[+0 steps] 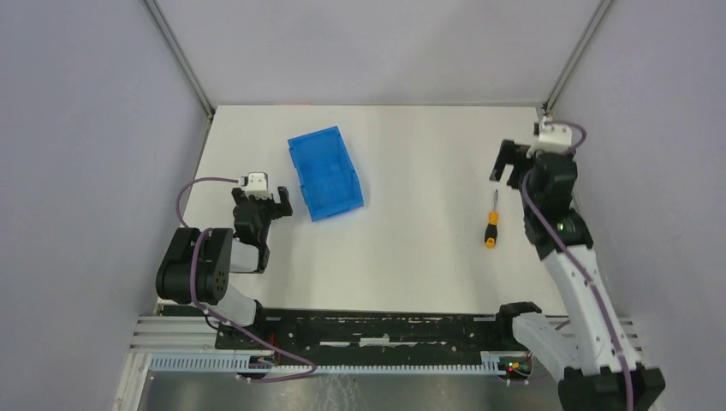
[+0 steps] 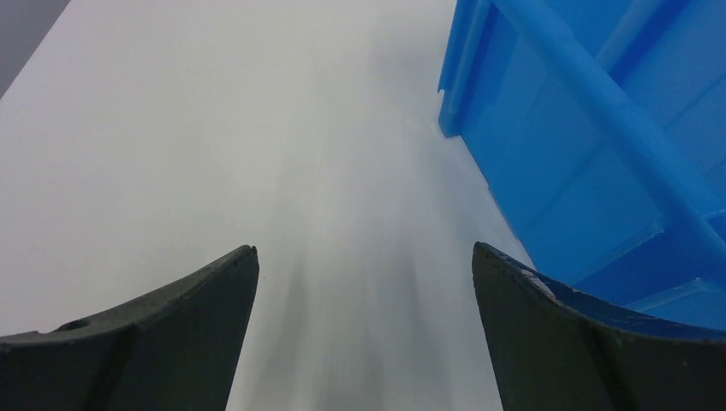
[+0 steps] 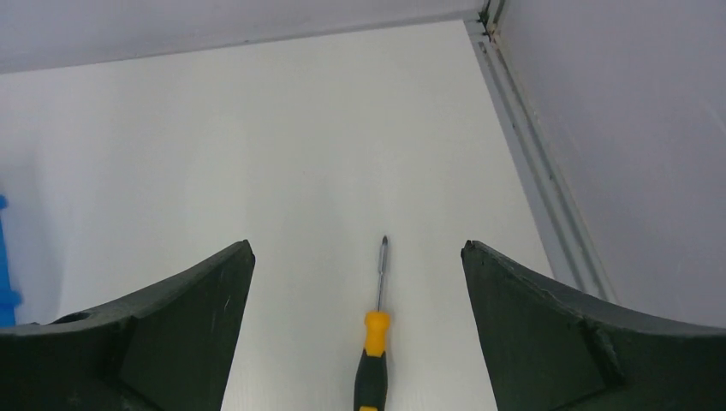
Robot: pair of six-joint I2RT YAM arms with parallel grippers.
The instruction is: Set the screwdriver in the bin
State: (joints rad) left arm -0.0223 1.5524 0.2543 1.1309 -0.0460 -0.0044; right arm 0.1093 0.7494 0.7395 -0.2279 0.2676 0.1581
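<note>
The screwdriver [image 1: 491,223], orange-and-black handle with a thin grey shaft, lies flat on the white table at the right, shaft pointing to the far side. In the right wrist view it [image 3: 373,355] lies on the table midway between my open fingers. My right gripper [image 1: 507,165] is open and empty, above the table just beyond the shaft's tip. The translucent blue bin [image 1: 324,171] stands at the centre left, empty. My left gripper [image 1: 270,203] is open and empty, low over the table at the bin's near left corner; the bin's wall [image 2: 591,137] fills the right of its wrist view.
Grey enclosure walls with metal corner posts [image 1: 181,60] ring the table. A metal rail [image 3: 535,163] runs along the table's right edge close to the screwdriver. The arm bases and a cable tray [image 1: 360,342] lie along the near edge.
</note>
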